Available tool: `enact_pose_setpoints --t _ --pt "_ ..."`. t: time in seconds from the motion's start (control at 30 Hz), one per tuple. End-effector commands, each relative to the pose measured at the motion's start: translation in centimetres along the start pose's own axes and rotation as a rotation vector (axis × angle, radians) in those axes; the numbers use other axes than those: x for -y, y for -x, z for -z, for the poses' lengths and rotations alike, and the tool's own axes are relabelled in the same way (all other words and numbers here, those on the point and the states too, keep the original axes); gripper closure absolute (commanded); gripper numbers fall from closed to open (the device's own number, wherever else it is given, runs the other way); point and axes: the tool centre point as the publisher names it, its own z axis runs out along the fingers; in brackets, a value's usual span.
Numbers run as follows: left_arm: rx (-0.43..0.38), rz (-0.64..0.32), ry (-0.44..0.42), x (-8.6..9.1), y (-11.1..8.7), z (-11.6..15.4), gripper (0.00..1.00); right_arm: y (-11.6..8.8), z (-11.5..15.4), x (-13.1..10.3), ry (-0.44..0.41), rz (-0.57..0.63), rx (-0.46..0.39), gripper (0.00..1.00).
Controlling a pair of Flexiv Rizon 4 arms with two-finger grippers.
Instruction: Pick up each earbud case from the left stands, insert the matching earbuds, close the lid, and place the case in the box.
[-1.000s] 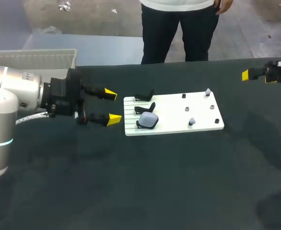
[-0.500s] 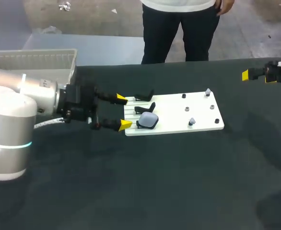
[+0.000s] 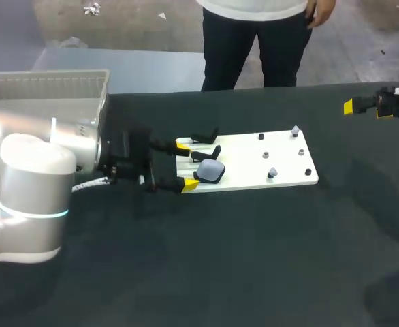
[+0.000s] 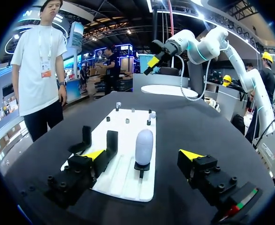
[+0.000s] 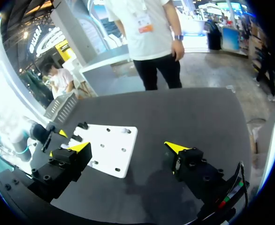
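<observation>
A pale blue-grey earbud case [image 3: 211, 171] stands upright on the nearest black stand at the left end of the white board [image 3: 254, 160]. Two black stands [image 3: 206, 154] behind it are empty. Small earbuds [image 3: 272, 173] sit on pegs at the board's right end. My left gripper [image 3: 186, 164] is open at the board's left edge. In the left wrist view the case [image 4: 144, 146] stands just ahead, between the spread fingers of the left gripper [image 4: 142, 157], untouched. My right gripper [image 3: 366, 109] hangs open at the far right, high above the table; the right gripper [image 5: 128, 147] holds nothing.
A grey crate [image 3: 50, 85] sits at the table's back left, behind my left arm. Dark tabletop [image 3: 254, 259] stretches in front of and to the right of the board. A person stands beyond the far edge, not touching anything.
My left arm has moved right, bringing its open fingers from beside the board to the board's left edge, either side of the case. The right arm has kept still.
</observation>
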Motion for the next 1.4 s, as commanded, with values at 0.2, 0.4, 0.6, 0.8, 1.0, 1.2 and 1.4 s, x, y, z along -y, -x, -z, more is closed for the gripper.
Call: enact_pose_setpoints --t 0.2,0.4,0.6,0.8,1.0,1.2,1.4 --pt "0.021 0.003 -0.016 -0.4 -0.3 -1.4 0.03 0.0 -0.1 0.1 0.003 0.001 0.0 0.0" --pt "0.029 0.002 -0.024 -0.1 -0.3 -2.1 0.22 0.0 -0.1 0.1 0.003 0.001 0.0 0.0" --pt "0.034 0.0 -0.033 0.2 -0.3 -2.5 0.29 0.0 -0.1 0.1 0.003 0.001 0.0 0.0" --pt "0.042 0.001 -0.046 0.4 -0.5 -3.0 0.43 0.0 -0.1 0.1 0.003 0.001 0.0 0.0" --pt "0.042 0.003 -0.059 0.3 -0.7 -3.4 0.52 0.0 -0.1 0.1 0.003 0.001 0.0 0.0" --pt "0.043 0.001 -0.069 0.4 -0.6 -3.6 0.53 0.0 -0.1 0.1 0.003 0.001 0.0 0.0" --pt "0.042 -0.002 -0.076 0.3 -0.5 -3.9 0.53 0.0 -0.1 0.1 0.003 0.001 0.0 0.0"
